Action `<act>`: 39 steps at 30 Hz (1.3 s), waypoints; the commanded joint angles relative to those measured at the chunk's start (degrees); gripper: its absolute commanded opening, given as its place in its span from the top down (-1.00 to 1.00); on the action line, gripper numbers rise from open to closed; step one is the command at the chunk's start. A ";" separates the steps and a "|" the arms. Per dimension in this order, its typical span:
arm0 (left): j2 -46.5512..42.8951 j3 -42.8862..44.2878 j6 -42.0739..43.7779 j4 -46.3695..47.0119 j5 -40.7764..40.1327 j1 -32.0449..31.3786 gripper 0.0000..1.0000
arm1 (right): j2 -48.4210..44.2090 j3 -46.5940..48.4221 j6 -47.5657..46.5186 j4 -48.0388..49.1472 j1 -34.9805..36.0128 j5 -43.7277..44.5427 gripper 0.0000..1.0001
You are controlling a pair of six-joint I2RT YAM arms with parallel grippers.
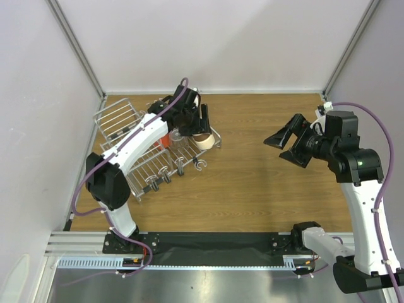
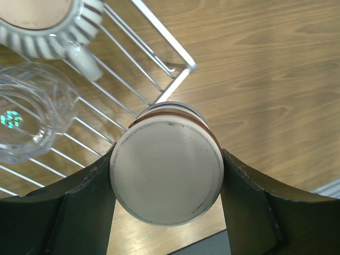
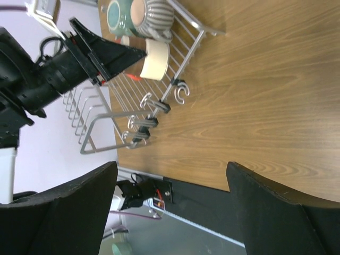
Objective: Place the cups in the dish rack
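between the dark fingers of your left gripper, clamped from both sides, is the brown and cream mug. it is upside down, its round off-white base facing the camera with a thin red-brown edge behind. it sits at a corner of the dish rack, a frame of thin silver rods. beyond it in the rack are a clear glass, a white ribbed mug and a teal mug. your right gripper is well apart from the rack, jaws wide and empty. the table is wood-grain, the walls plain and pale.
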 commanded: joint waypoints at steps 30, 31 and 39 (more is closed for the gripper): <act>2.98 -6.88 4.48 7.59 -6.21 5.71 0.99 | -0.22 -3.49 -6.36 1.18 -10.84 -10.51 -0.82; 2.98 -6.88 4.48 7.59 -5.78 5.79 1.00 | -0.22 -3.49 -6.54 1.09 -11.10 -10.94 -0.82; 3.78 -7.32 3.69 8.38 -5.77 5.79 1.00 | 0.13 -3.14 -8.12 -0.05 -12.51 -12.27 -0.82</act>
